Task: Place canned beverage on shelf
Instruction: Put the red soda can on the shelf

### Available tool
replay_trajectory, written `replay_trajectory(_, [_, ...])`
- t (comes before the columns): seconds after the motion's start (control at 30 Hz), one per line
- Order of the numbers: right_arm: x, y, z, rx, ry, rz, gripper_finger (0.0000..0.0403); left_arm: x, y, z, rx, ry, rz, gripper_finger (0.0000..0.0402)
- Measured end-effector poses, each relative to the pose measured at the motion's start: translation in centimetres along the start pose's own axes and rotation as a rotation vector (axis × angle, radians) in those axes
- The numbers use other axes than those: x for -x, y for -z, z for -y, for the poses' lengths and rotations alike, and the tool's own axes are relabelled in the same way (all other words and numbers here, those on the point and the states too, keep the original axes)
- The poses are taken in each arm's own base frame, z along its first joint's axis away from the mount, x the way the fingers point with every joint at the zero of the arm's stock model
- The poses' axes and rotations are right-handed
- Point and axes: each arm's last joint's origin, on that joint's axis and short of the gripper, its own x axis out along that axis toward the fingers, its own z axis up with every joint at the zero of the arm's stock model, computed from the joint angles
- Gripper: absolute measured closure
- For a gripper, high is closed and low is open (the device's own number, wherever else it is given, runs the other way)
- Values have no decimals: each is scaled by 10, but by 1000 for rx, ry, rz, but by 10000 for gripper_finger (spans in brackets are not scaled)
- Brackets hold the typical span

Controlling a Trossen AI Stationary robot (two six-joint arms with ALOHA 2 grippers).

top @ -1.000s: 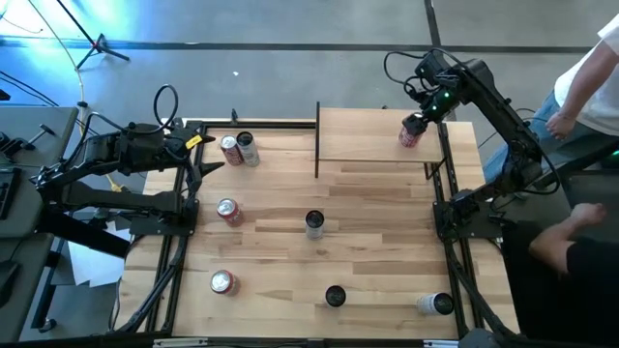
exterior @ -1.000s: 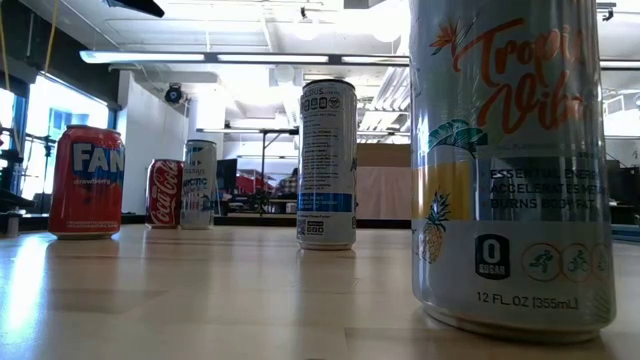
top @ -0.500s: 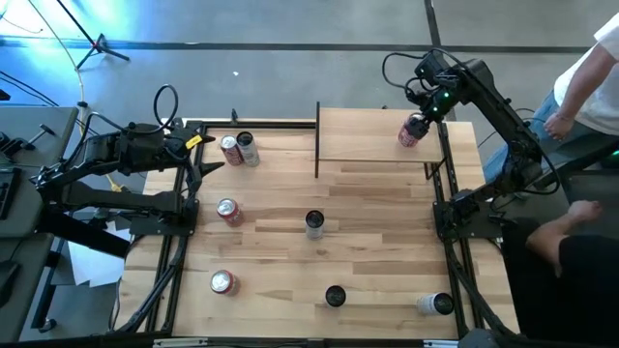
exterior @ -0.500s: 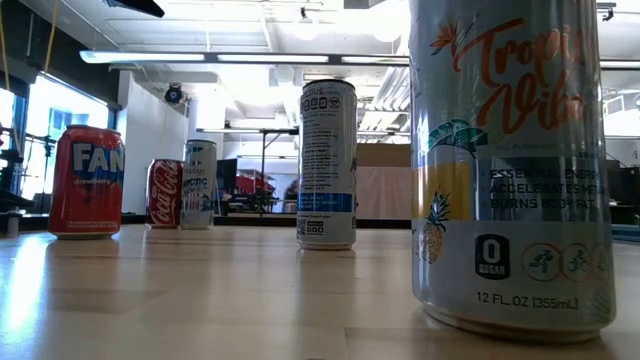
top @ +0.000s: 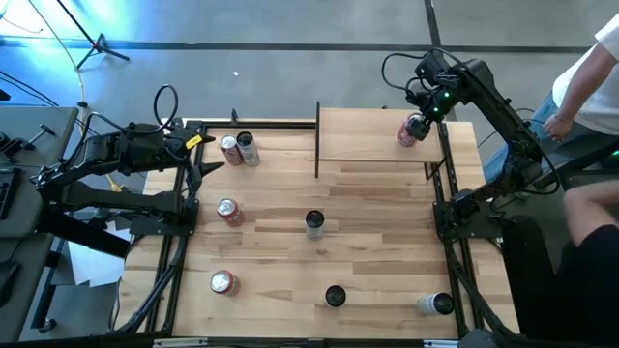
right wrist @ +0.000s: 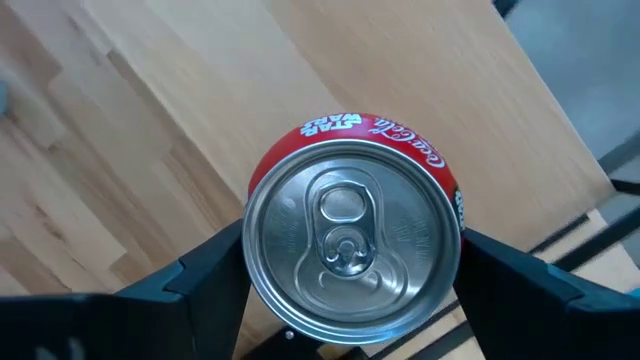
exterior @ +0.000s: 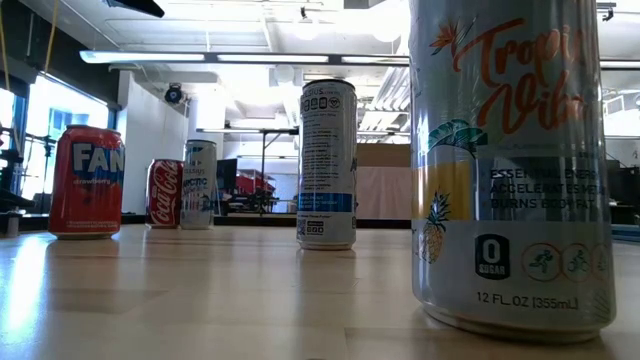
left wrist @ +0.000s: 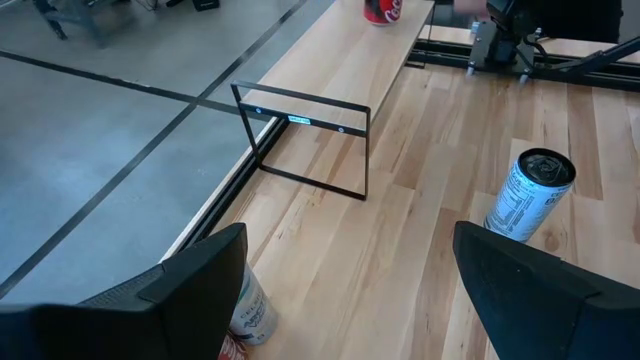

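Red can [right wrist: 352,228] upright on shelf [top: 372,135], between right hand [top: 416,127] fingers

Red can [right wrist: 352,232] rim: "Coca-Cola", "STAR WARS". Low view: big can [exterior: 510,165] reads "Tropi", "0 SUGAR", "12 FL.OZ (355mL)"; red can [exterior: 87,181] "FAN".

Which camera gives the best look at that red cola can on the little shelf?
The right wrist view: the red cola can fills it, top up, between the right pincer's fingers. The high view shows it small on the shelf; the left wrist view, far off; the low view, not at all.
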Motion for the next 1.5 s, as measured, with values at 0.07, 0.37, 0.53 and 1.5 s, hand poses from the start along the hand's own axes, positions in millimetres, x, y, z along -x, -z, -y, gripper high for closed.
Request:
replay_trajectory(0.07, [0,0,0,22,-5,2,114,0,0,0,0,0,1,67])
replay_trajectory(0.37, [0,0,0,44,-8,4,106,0,0,0,0,0,0,67])
replay_trajectory(0.53, [0,0,0,45,-8,4,100,0,0,0,0,0,0,67])
replay_trajectory(1.5, [-5,0,-1,-14,-69,-2,98,0,0,0,0,1,0,67])
